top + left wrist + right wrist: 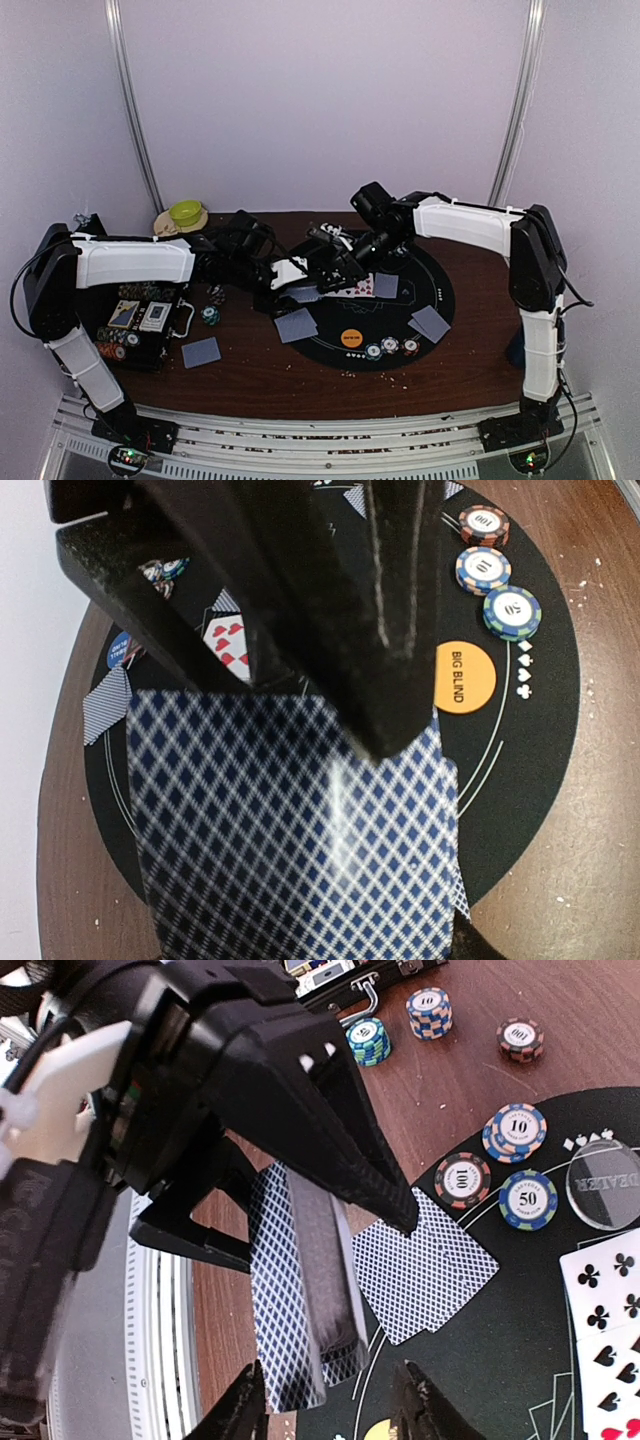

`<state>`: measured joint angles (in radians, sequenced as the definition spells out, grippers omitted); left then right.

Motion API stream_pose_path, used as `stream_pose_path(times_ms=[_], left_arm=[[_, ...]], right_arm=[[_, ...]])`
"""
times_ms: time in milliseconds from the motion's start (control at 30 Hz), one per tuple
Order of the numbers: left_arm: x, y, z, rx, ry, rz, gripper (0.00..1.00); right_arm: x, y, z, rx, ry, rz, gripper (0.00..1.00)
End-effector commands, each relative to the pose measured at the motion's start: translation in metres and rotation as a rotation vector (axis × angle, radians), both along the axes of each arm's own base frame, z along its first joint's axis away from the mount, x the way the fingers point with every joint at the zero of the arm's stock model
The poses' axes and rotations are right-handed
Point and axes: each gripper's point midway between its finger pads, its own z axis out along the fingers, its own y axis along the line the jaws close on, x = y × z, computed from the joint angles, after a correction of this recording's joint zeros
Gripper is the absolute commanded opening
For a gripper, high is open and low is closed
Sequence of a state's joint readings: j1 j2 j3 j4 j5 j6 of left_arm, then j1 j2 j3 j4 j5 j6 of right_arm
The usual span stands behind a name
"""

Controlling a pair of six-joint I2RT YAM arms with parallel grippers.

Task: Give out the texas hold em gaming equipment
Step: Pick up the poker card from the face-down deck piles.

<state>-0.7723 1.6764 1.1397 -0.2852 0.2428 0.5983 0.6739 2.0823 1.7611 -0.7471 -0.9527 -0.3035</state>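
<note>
My left gripper (287, 277) is shut on a stack of blue-diamond-backed playing cards (290, 830), held over the black round mat (440, 290). In the right wrist view the stack (290, 1300) shows edge-on between the left jaws. My right gripper (332, 1408) is open, its fingertips either side of the stack's near end; it sits close against the left gripper (335, 262). The orange BIG BLIND disc (465, 677), three striped chips (483, 570), face-up cards (610, 1330), a clear DEALER disc (605, 1170) and face-down cards (420, 1265) lie on the mat.
The open black chip case (140, 325) stands at the left. Loose chips (210, 315) and a face-down card (201, 351) lie on the wooden table beside it. More face-down cards (430, 322) lie at the mat's right. A green bowl (186, 213) is at the back left.
</note>
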Motion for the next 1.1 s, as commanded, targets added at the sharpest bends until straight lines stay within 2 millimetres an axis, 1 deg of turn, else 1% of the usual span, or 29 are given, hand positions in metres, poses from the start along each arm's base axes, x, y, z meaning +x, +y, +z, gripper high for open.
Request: stream_pose_path(times_ms=[0, 100, 200, 400, 533, 800, 1067], left_arm=[[0.006, -0.009, 0.012, -0.038, -0.043, -0.018, 0.56], [0.006, -0.009, 0.012, -0.039, -0.045, -0.018, 0.56], [0.006, -0.009, 0.012, -0.038, -0.045, -0.019, 0.56], [0.006, -0.009, 0.012, -0.037, -0.046, -0.017, 0.56], [0.006, -0.008, 0.013, -0.039, -0.049, -0.016, 0.56], [0.006, -0.008, 0.013, -0.038, -0.053, -0.016, 0.56], [0.007, -0.008, 0.012, -0.035, -0.053, -0.014, 0.56]], right_arm=[[-0.001, -0.003, 0.038, 0.037, -0.091, 0.001, 0.45], [-0.003, -0.004, 0.039, 0.039, -0.093, 0.003, 0.43], [-0.007, -0.003, 0.034, 0.040, -0.074, 0.013, 0.40], [-0.008, 0.003, 0.015, 0.022, -0.029, 0.015, 0.39], [-0.008, 0.001, 0.004, -0.002, -0.009, 0.011, 0.39], [-0.016, -0.004, -0.002, -0.018, 0.004, 0.026, 0.38], [-0.028, 0.000, -0.013, -0.015, 0.072, 0.076, 0.36]])
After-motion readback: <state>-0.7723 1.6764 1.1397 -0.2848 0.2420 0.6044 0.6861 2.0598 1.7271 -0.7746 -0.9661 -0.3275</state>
